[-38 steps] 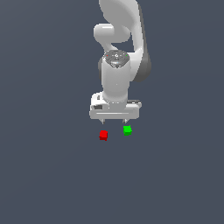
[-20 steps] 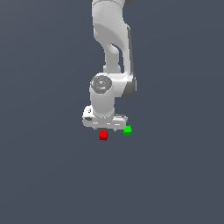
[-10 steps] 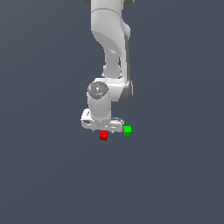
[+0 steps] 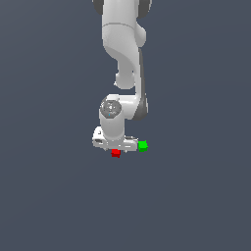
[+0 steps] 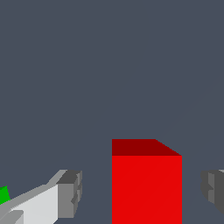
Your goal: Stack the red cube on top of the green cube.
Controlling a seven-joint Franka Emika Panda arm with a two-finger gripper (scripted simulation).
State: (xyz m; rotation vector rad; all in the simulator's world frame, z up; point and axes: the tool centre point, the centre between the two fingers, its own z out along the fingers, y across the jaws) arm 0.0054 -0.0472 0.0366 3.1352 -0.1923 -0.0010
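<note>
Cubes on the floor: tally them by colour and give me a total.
Red cube: 1
Green cube: 1
Total: 2

Simulated test scene, no real room. Flat, featureless slate-grey worktop point(image 4: 44, 196) everywhere. Plain untextured renders: white arm point(image 4: 122, 44), flat-coloured cubes.

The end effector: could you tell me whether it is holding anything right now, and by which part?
Nothing is held. The end effector is open, with the red cube between its fingers, a gap on each side.
</note>
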